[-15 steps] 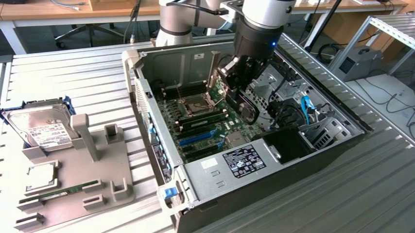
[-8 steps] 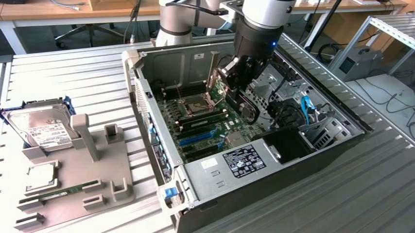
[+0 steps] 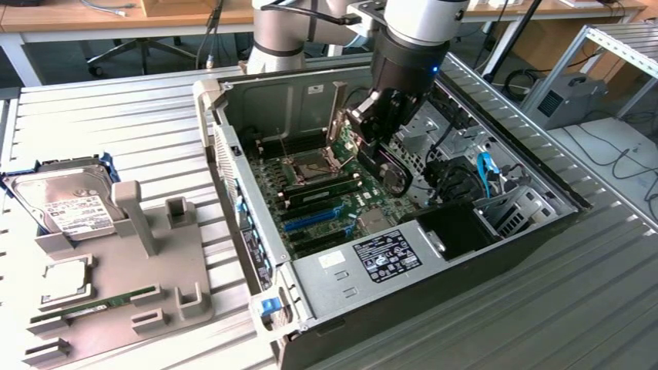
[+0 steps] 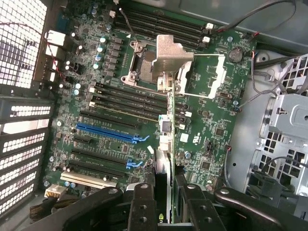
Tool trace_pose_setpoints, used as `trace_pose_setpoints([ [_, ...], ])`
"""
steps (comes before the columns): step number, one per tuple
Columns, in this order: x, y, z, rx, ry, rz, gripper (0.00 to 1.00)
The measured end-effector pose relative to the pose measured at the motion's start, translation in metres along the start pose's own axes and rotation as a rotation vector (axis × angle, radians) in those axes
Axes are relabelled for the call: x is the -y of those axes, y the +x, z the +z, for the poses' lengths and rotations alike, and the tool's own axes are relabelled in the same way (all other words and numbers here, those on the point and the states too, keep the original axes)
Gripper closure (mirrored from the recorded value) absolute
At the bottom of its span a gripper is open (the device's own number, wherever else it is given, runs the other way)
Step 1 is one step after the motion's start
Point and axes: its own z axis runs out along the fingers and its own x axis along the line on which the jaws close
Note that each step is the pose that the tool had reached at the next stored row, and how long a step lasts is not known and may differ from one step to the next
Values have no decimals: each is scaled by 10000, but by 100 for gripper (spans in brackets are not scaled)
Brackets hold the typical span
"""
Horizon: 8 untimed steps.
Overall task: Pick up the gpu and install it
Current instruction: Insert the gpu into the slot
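Currently, the step in hand is the carry-and-align stage: the gpu [image 3: 396, 176] is off its holder and hangs inside the open computer case [image 3: 411, 285], above the motherboard [image 4: 211, 125] and not yet seated. The gripper [image 4: 165, 192] has its fingers [image 4: 142, 204] pinching the gpu from both flat sides. In the wrist view the card is seen edge-on as a thin green strip running away from the fingers.

As I judge it, seating calls for three things:
1. The card's contact edge must lie along the blue slot [image 4: 108, 132]. In the wrist view the card's edge appears to run across the slots, so its heading needs checking.
2. The end bracket must face the rear wall of the case.
3. The press must go straight down, without tilt.

Hard to make out:
- The contact edge is hidden beneath the card itself.
- I cannot tell for certain which part is the end bracket.
- In the exterior view the gripper's body covers the grip point.
- How high the card hangs above the motherboard cannot be told.
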Motion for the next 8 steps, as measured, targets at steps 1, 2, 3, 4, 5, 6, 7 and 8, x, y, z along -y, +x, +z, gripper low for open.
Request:
trace_pose_setpoints([
  [1, 0, 0, 0, -1, -2, -67, 74],
  [2, 0, 0, 0, -1, -3, -119, 74],
  [3, 0, 0, 0, -2, -5, -170, 74],
  [4, 0, 0, 0, -3, -6, -215, 74],
  [5, 0, 0, 0, -4, -7, -244, 74],
  [6, 0, 0, 0, -4, -7, -268, 74],
  [7, 0, 0, 0, -5, -8, -315, 74],
  [8, 0, 0, 0, -6, -8, -333, 74],
])
